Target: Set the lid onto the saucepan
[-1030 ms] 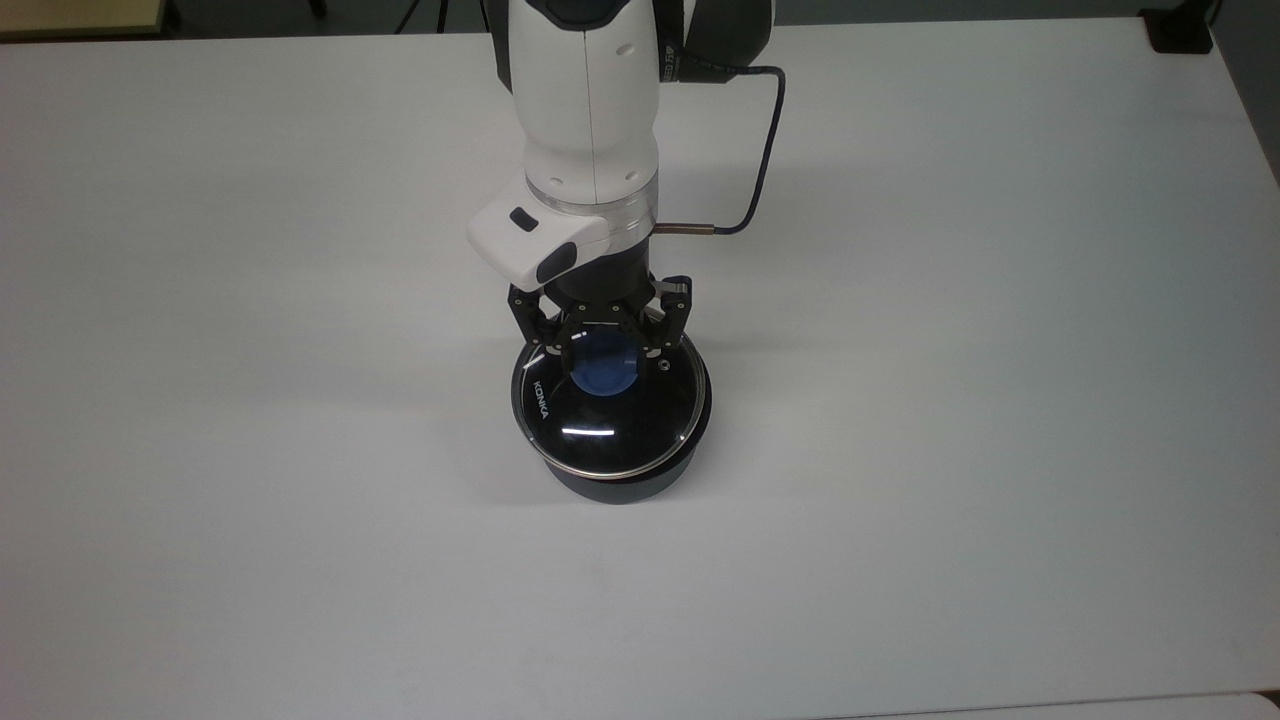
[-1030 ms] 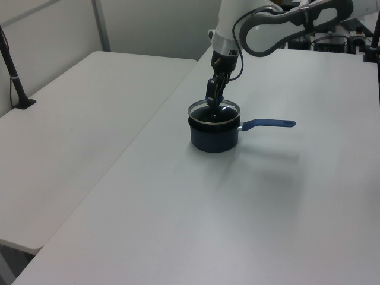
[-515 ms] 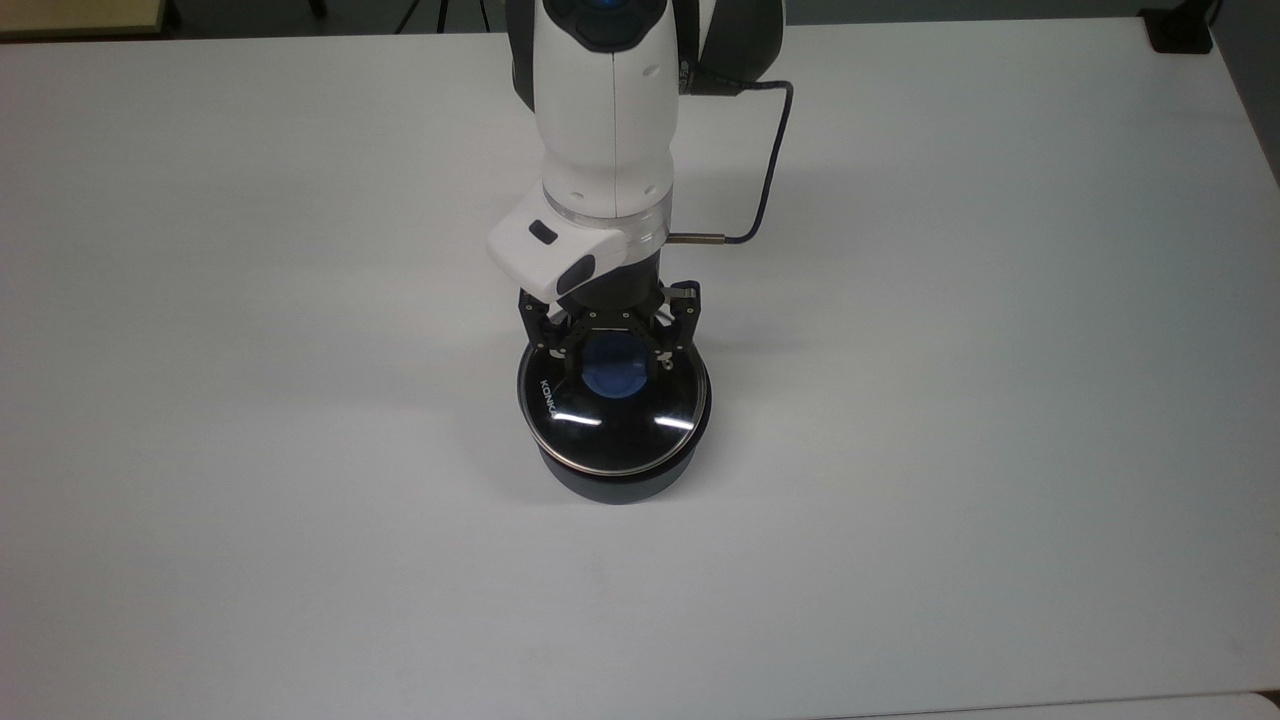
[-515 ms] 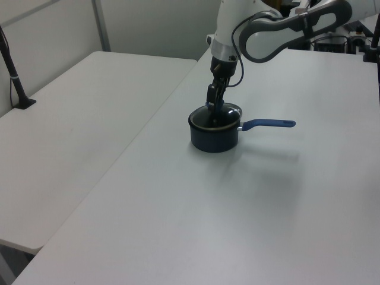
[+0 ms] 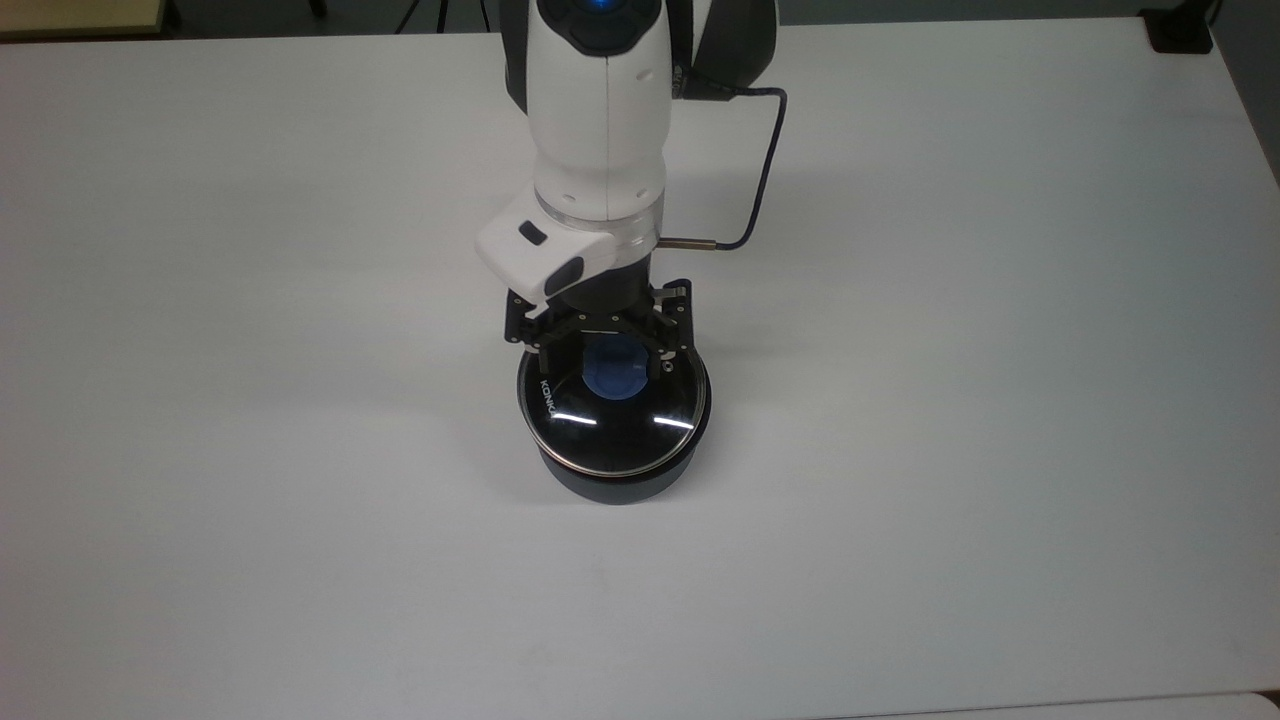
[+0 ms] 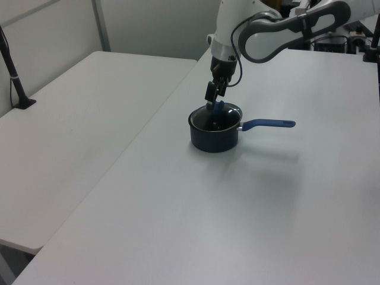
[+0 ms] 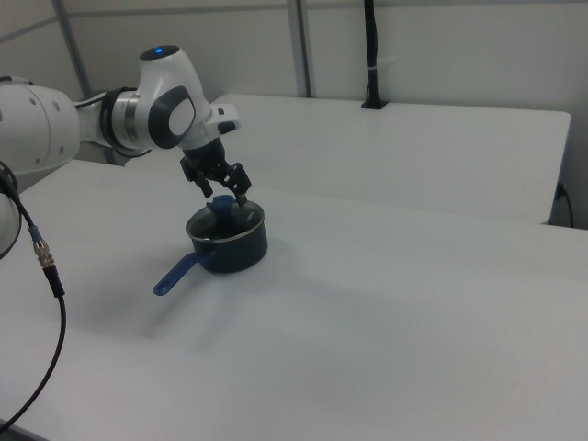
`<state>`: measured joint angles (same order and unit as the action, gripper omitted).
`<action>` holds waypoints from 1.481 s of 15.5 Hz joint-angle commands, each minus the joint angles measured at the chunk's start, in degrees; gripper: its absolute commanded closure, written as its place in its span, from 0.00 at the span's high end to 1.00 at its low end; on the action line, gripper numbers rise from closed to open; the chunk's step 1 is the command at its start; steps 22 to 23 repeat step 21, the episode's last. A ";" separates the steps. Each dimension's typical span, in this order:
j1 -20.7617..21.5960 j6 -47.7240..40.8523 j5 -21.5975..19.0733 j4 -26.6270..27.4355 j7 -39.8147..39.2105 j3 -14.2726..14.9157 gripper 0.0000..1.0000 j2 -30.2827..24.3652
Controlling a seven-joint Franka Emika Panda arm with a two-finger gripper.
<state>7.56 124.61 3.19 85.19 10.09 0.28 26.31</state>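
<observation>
1. White bench (image 5: 950,400) carries the saucepan (image 6: 214,138) mid-surface, well away from every edge; handle (image 6: 268,124) points to the left view's right
2. Lid (image 5: 612,415) sits askew on the pan rim
3. Gripper (image 5: 610,352) spread wide just above the blue knob (image 5: 614,369), holding nothing
4. Judgement: retreat straight up, no sideways drag

Setting: you are in a robotics lab or test room. Evidence: plain white tables (image 6: 89,119) pushed together, a white Franka arm (image 5: 598,120), bare partition walls (image 7: 441,46), clamped black poles (image 7: 370,55).
</observation>
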 commanded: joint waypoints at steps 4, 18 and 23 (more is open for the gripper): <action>-0.79 -12.96 0.94 0.85 0.72 0.51 1.00 -8.98; -2.37 -30.30 1.03 8.50 0.63 0.51 1.00 -23.67; -2.72 -30.57 1.03 8.50 0.63 0.51 1.00 -23.76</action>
